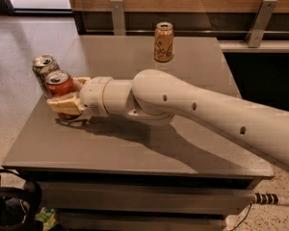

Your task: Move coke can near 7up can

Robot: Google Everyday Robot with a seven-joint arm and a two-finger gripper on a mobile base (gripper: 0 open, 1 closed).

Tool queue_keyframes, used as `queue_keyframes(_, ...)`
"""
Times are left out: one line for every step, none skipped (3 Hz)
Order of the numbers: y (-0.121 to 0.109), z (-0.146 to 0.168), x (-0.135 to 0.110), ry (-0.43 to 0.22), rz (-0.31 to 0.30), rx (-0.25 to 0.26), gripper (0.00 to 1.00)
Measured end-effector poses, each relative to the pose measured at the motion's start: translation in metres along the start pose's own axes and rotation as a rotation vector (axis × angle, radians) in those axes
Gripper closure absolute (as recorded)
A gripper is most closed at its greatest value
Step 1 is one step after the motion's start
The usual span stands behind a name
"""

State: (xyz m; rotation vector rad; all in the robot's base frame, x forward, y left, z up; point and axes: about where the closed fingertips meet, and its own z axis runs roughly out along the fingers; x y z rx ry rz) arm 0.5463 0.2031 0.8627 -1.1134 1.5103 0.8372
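Note:
The red coke can [59, 84] stands upright near the left edge of the grey table [135, 143]. The whitish-silver 7up can [43, 69] stands right behind it to the left, almost touching. My gripper [63, 100] reaches in from the right, and its cream fingers [62, 105] sit on either side of the coke can's lower body. The coke can's lower part is hidden by the fingers.
An orange-gold can [163, 42] stands at the table's far edge, middle. A wooden wall with metal brackets [117, 13] runs behind the table. My arm [207, 114] spans the table's right half. Cables and dark gear [9, 206] lie on the floor at lower left.

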Motion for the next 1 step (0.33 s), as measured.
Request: queue_keyframes(0.0001,0.0000,-0.0001,0.000,0.000,0.000,0.01)
